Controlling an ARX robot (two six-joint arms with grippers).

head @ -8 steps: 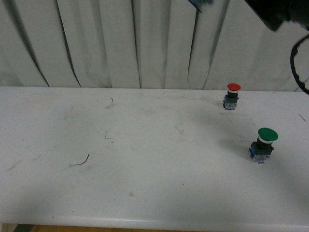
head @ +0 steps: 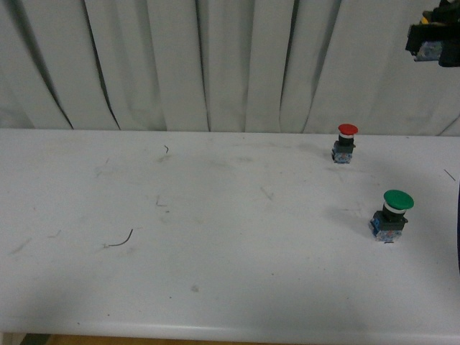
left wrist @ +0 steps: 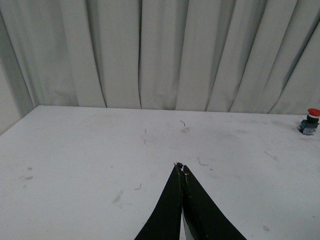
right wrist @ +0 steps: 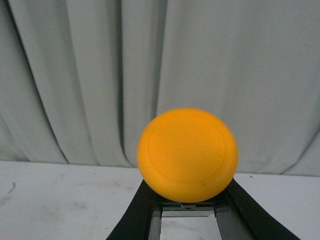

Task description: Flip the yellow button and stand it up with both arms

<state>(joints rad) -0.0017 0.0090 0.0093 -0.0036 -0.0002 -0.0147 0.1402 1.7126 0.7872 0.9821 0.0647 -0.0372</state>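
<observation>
The yellow button [right wrist: 187, 154] is held in my right gripper [right wrist: 188, 202], its round orange cap facing the wrist camera, with the black fingers [right wrist: 141, 205] on either side below the cap. In the front view the button's dark base with blue parts [head: 431, 43] hangs high above the table at the top right, in front of the curtain. My left gripper [left wrist: 181, 168] is shut and empty above the bare white table [left wrist: 75, 165]. It does not show in the front view.
A red-capped button [head: 347, 142] stands at the back right of the table and also shows in the left wrist view [left wrist: 310, 121]. A green-capped button [head: 393, 214] stands nearer, at the right. A thin wire scrap [head: 121, 239] lies at the left. A white curtain [head: 180, 65] hangs behind.
The dark right arm that filled the top right corner has moved mostly out of view. The held button has gone from the top middle edge to the top right.
</observation>
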